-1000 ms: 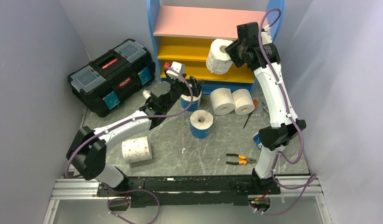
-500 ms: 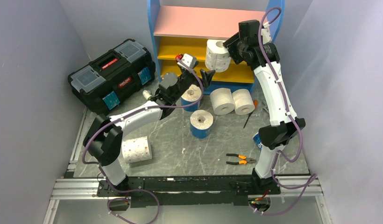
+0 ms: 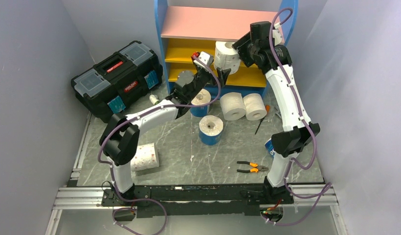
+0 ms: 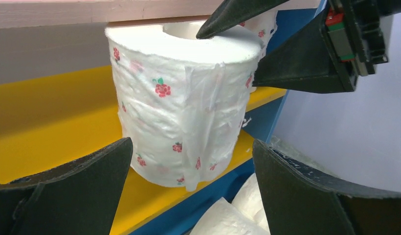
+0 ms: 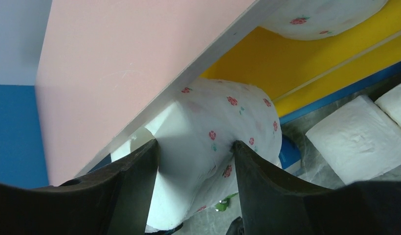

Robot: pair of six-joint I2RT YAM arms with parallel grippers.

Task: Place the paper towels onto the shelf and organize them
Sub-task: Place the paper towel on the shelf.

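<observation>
The top external camera is looking down from high up, well back from the front of the shelf (image 3: 208, 23). The left wrist camera is facing the shelf front at close range, level with its yellow board (image 4: 52, 112). The right wrist camera is looking down past the shelf's pink board (image 5: 115, 63), very near. All three views are sharing the dotted roll (image 4: 179, 103) at the front of the shelf.

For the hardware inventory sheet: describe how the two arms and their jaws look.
The left arm and right arm match: white link shells, black joint housings, black bases. A purple cable runs loosely along each. A small white box with a red spot sits at the left wrist. The jaws are matt black, broad, tapering wedges.
</observation>
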